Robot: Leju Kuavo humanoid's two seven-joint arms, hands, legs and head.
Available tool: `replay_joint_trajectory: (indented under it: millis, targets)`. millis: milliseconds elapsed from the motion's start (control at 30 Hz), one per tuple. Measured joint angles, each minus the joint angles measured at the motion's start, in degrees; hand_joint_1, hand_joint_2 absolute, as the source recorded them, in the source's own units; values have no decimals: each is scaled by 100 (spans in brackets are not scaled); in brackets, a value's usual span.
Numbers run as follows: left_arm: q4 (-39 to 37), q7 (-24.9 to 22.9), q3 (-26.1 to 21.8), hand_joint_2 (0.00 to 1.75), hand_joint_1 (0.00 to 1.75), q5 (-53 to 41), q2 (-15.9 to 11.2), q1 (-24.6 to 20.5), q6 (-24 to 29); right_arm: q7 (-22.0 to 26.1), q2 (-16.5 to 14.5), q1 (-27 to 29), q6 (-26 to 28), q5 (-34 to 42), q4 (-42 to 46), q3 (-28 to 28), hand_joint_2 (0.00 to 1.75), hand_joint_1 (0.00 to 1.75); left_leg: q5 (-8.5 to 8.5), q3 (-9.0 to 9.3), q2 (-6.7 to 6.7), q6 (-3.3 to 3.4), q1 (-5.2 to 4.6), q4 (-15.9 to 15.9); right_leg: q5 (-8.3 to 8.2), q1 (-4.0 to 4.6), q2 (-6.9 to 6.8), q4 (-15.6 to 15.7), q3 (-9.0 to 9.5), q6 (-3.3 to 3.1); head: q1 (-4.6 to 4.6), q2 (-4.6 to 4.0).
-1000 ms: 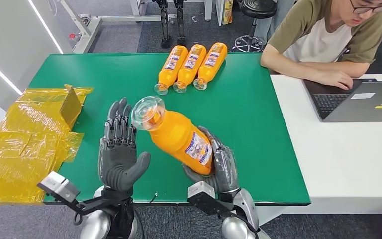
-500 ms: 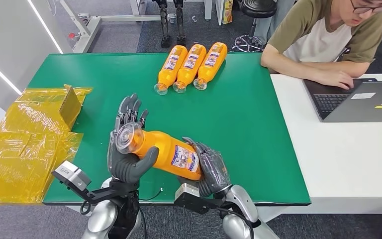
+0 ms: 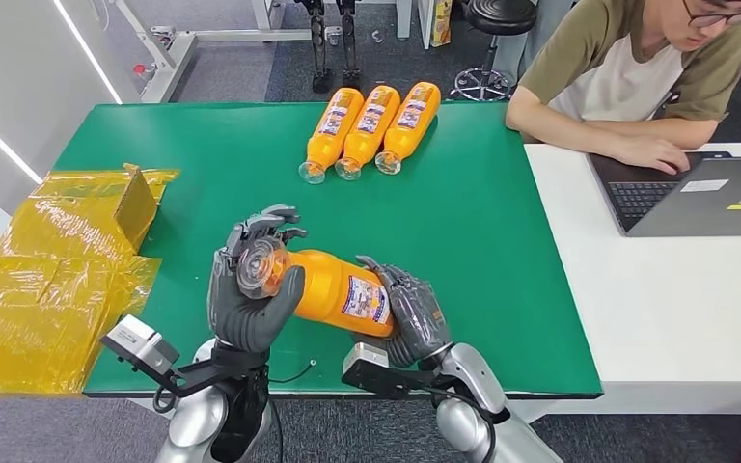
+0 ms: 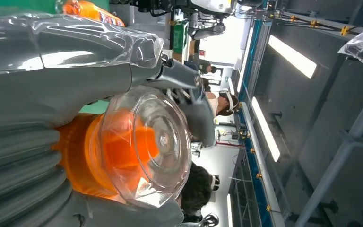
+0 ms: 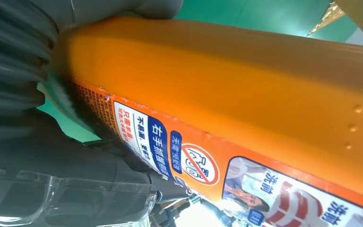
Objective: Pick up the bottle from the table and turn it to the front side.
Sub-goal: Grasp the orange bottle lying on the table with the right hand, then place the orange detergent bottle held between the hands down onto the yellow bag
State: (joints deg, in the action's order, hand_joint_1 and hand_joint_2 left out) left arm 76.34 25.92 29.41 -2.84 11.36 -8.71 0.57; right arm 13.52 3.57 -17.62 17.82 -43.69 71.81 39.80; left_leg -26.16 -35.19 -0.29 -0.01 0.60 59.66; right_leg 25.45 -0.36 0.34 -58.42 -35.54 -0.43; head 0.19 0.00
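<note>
Bottle [image 3: 333,292] held sideways above near edge of table [image 3: 482,222], between both hands. Left hand [image 3: 248,294] wraps clear-capped end; right hand [image 3: 413,313] grips labelled base end.

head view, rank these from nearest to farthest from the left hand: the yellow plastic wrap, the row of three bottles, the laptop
Measured from the left hand:
1. Yellow plastic wrap, just off to its left at the table's edge.
2. Row of three bottles, lying at the far side of the green table.
3. Laptop, far right on the white table.
</note>
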Motion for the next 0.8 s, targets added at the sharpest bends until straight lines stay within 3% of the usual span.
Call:
replay_joint_trajectory:
  millis: [200, 333, 733, 800]
  targets:
    - [-2, 0, -3, 175, 175, -31, 9, -26, -1, 35, -3, -16, 21, 42, -7, 0, 175, 175, 0, 0, 0, 0, 0, 0, 0, 0, 0, 0, 0, 0, 1, 0]
    - [-106, -21, -5, 175, 0, -219, 73, -106, -34, 273, -96, -41, 216, 277, -3, 0, 175, 175, 0, 0, 0, 0, 0, 0, 0, 0, 0, 0, 0, 0, 0, 0]
    - [-286, -79, -6, 175, 3, -520, 86, -260, -165, 262, -164, -89, 7, 433, -8, 11, 175, 175, 0, -1, -1, 0, 0, 0, 0, 0, 0, 0, 0, 0, 1, 0]
    - [-299, -72, -9, 175, 90, -515, 86, -278, -157, 259, -174, -102, -46, 433, -22, 17, 175, 175, 0, -1, 0, 0, 0, 0, 0, 0, 0, 0, 0, 0, 0, 0]
